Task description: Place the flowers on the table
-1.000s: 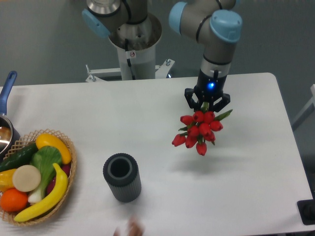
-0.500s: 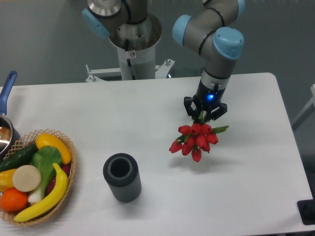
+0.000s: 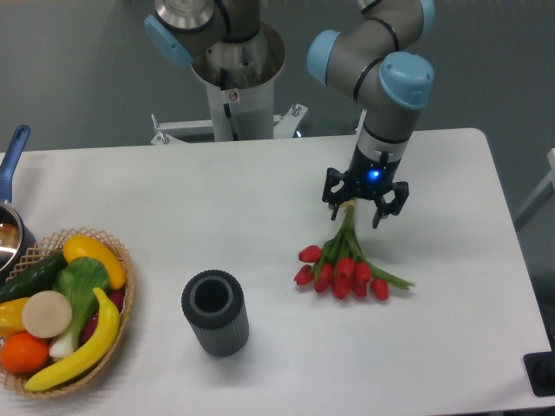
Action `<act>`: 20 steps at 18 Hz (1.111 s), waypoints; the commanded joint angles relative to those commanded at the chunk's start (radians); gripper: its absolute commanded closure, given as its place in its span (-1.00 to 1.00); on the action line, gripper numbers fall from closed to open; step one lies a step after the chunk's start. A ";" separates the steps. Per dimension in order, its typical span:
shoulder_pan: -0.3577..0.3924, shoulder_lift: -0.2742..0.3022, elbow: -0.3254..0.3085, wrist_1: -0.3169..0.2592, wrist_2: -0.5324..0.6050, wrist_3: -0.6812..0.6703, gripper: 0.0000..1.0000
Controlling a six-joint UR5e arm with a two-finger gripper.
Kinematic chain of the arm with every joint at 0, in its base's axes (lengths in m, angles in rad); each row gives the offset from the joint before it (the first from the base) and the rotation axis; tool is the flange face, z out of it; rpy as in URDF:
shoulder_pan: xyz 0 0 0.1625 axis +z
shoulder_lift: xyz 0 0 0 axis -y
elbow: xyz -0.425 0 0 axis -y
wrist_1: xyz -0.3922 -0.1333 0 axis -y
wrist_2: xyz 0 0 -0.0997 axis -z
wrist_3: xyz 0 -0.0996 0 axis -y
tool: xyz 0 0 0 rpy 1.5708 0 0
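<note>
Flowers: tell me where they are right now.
The flowers lie on the white table right of centre, blooms toward the camera, just below the tool and right of the dark vase.

The flowers [image 3: 342, 270] have red heads on green stems, against the plain white table [image 3: 217, 208]. Left of them, the vase [image 3: 215, 312] is dark grey and ribbed. Further left, the tan woven basket [image 3: 117, 347] holds yellow, orange and green produce. Above the flowers, the black gripper [image 3: 365, 204] shows a blue light.
</note>
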 joint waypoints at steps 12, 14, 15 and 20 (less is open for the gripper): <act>0.101 0.006 0.095 -0.026 0.009 0.308 -1.00; 0.126 0.009 0.092 -0.069 0.031 0.434 -1.00; 0.133 0.009 0.092 -0.090 0.056 0.493 -1.00; 0.146 0.026 0.092 -0.120 0.215 0.730 -1.00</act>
